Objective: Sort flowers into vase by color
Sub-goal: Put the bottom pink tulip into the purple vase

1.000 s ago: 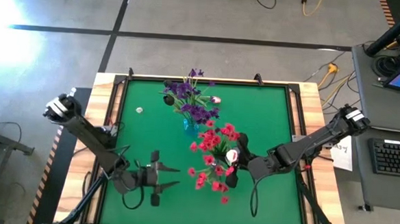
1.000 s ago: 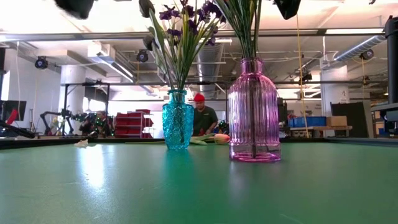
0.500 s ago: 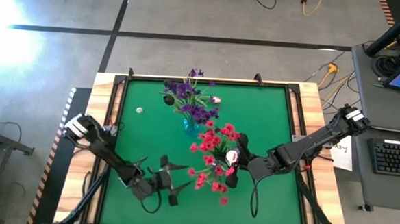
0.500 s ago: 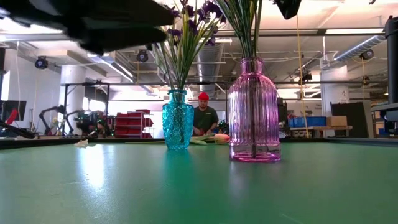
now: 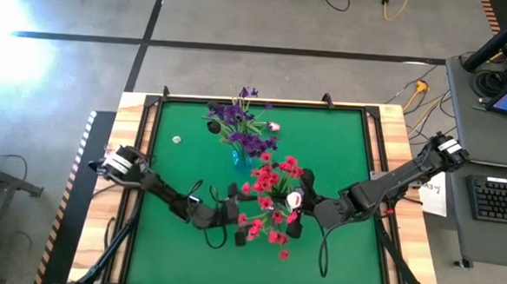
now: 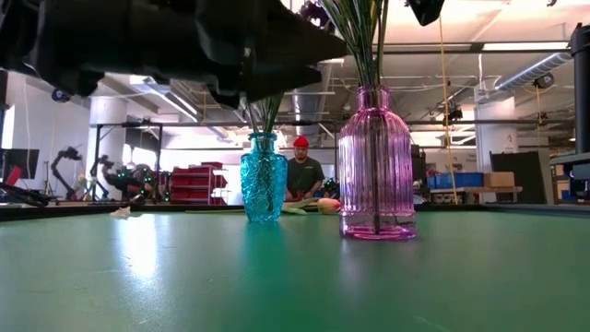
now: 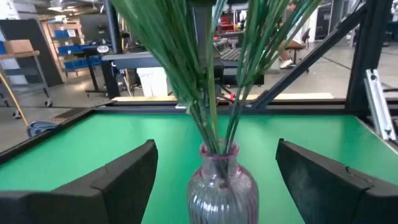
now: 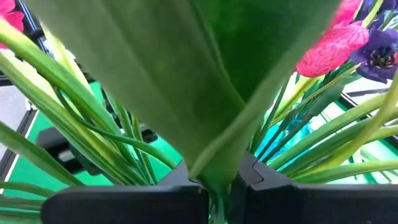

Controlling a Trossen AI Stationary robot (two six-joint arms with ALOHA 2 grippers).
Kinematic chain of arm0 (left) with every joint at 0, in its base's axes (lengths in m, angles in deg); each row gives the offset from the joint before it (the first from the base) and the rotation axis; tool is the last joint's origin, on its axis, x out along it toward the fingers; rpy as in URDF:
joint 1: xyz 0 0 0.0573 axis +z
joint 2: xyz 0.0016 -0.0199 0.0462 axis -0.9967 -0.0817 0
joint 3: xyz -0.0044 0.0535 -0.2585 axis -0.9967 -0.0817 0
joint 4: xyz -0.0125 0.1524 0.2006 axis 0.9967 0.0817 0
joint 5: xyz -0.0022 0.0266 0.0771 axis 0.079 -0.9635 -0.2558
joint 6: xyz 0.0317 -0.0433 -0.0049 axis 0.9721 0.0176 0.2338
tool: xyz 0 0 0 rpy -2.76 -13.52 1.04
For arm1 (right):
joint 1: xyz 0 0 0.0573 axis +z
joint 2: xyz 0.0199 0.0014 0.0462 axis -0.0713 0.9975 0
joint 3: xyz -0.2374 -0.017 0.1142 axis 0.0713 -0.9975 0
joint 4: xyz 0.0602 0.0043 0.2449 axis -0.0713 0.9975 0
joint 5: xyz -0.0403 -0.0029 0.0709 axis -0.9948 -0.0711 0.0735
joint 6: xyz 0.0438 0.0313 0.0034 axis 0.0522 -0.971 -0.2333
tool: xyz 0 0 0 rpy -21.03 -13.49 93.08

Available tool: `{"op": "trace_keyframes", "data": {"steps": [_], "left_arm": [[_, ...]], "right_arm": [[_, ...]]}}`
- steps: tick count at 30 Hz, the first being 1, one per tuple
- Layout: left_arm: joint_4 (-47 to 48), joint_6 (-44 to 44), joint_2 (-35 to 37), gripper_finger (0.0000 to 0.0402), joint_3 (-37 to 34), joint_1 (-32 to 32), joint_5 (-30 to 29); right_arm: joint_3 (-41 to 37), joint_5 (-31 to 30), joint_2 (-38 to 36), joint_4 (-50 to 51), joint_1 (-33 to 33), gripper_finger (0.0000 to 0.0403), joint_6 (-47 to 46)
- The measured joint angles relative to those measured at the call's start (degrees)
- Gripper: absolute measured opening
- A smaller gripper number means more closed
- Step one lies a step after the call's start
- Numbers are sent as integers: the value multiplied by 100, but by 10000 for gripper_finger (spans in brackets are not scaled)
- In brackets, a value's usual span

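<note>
The pink ribbed vase (image 6: 375,166) stands near the table's middle and holds red flowers (image 5: 270,204). Behind it, the teal vase (image 6: 264,177) holds purple flowers (image 5: 240,124). My left gripper (image 5: 242,218) is open and reaches in from the left. In its wrist view its fingers (image 7: 124,180) stand on either side of the vase neck (image 7: 217,158), clear of it. My right gripper (image 5: 302,207) is shut on a white-pink tulip (image 5: 294,198) beside the red bunch. Another tulip (image 5: 273,126) lies on the table near the far edge. My right gripper pinches the tulip's green stem and the foot of its broad leaf (image 8: 214,177) between its two fingers (image 8: 124,205). It comes from the table's right, high above the table. The bud sits above the fingers. The red flowers hide the stem's lower end.
A small white object (image 5: 176,140) lies on the green mat (image 5: 340,147) toward the far left. The mat's right and near parts are bare. Wooden rails (image 5: 391,132) edge the table. A person (image 6: 300,175) stands in the room behind.
My left arm has swung from the near-left part of the table toward the right, and its open gripper has come up to the pink vase. The right gripper and the tulip have kept still.
</note>
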Motion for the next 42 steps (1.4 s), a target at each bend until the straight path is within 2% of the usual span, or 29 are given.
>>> {"op": "trace_keyframes", "data": {"steps": [8,12,16,19,24,27,38,42], "left_arm": [[-24,206,-71,315,100,33,371],[131,-217,-62,327,165,-14,134],[222,-410,-112,341,185,-9,296],[234,-612,-212,356,305,-16,186],[279,-314,-413,383,702,-42,228],[667,-193,-524,397,910,-29,-78],[315,-324,-1106,394,865,104,-344],[121,-537,-1427,394,929,190,-54]], "right_arm": [[0,2,-2,144,0,12,-11],[0,155,-2,153,0,12,-47],[0,176,-2,94,0,12,-48],[0,176,-2,103,0,12,7],[0,151,-2,101,-2,12,254],[0,136,-2,107,-2,12,283],[0,128,-2,49,-2,12,235],[0,128,-2,-15,-2,12,173]]}}
